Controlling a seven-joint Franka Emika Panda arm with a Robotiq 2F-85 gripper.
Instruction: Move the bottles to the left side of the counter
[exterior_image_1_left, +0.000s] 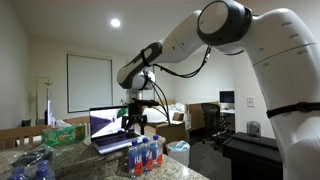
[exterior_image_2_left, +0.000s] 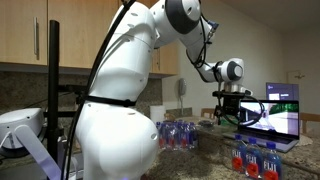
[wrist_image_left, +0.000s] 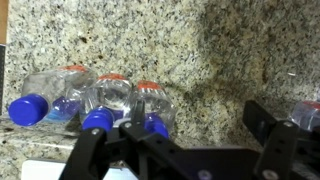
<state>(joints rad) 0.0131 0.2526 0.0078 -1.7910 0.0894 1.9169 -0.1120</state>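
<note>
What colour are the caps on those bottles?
Blue caps on the bottles; the wrist view shows them best.

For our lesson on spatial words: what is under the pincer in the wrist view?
Three clear bottles with blue caps on the speckled counter. The open pincer covers the counter along the bottom of the view.

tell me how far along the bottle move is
Done: nothing that shows; the bottles stand bunched together on the counter. In hand: nothing; the gripper is open and empty, hanging just above the bunch, with no contact visible in the wrist view. Left: the whole job, grasping each one and carrying it to the left side.
</note>
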